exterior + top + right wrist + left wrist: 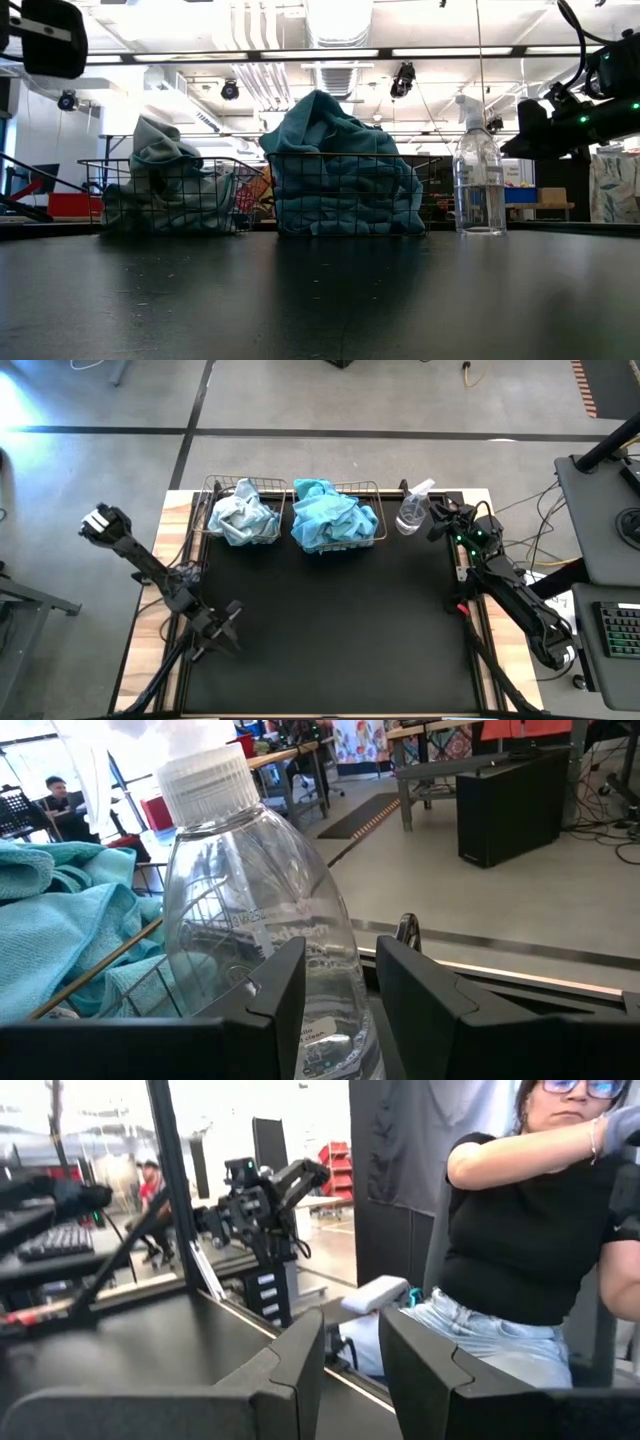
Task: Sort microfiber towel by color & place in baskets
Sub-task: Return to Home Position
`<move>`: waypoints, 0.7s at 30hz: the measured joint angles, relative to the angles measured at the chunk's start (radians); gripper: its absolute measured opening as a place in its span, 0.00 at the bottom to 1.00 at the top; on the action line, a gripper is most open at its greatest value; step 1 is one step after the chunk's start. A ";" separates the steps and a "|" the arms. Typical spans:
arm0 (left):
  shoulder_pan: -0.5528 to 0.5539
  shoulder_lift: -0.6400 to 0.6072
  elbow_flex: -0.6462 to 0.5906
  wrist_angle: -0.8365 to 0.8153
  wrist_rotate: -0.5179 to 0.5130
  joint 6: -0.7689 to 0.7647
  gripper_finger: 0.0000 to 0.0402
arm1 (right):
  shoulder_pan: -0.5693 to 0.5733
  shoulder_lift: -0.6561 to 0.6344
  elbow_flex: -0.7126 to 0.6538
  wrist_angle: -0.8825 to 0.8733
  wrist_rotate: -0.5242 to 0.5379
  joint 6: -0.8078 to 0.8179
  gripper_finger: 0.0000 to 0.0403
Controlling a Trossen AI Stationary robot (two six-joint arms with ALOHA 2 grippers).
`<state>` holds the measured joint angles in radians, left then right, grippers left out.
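**Sorting looks finished; arms bound for home**

The right end effector (340, 975) hangs over the tabletop (330, 620), its fingers (285, 995) parted with nothing between them. The bottle (412, 512) stands directly ahead of it. It is just beside the fingertips but apart from them, as the low view shows.

Beyond the bottle from this end effector is the near basket (372, 486), heaped with turquoise towels (333, 515). Just past that, the far basket (209, 484) holds pale towels (243, 515). Every towel in view lies in a basket, turquoise with turquoise and pale with pale.

The left end effector (350, 1350) sits low over the opposite side of the tabletop, well apart from both baskets. It too is open and empty. It faces across the tabletop towards a person (520, 1230) seated beyond the edge.

By the look of things, the sort is done and the step in hand is the retreat to rest. The right arm seems about there. The left arm has farther to go. Nothing needs gripping, so the fingers need no change.
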<state>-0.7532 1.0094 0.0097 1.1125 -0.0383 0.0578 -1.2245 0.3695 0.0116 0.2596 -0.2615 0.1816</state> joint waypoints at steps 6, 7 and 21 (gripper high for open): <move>0.000 -0.075 0.000 0.003 -0.001 0.023 0.21 | 0.000 0.000 0.000 0.000 0.000 0.000 0.29; 0.000 -0.091 0.000 0.003 -0.001 0.021 0.21 | 0.000 0.000 0.000 0.000 0.000 0.000 0.29; 0.000 -0.351 -0.001 -0.163 -0.001 0.004 0.21 | 0.000 0.000 0.000 0.000 0.000 0.000 0.29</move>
<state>-0.7528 0.6585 0.0090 0.9498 -0.0395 0.0619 -1.2245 0.3695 0.0116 0.2596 -0.2612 0.1814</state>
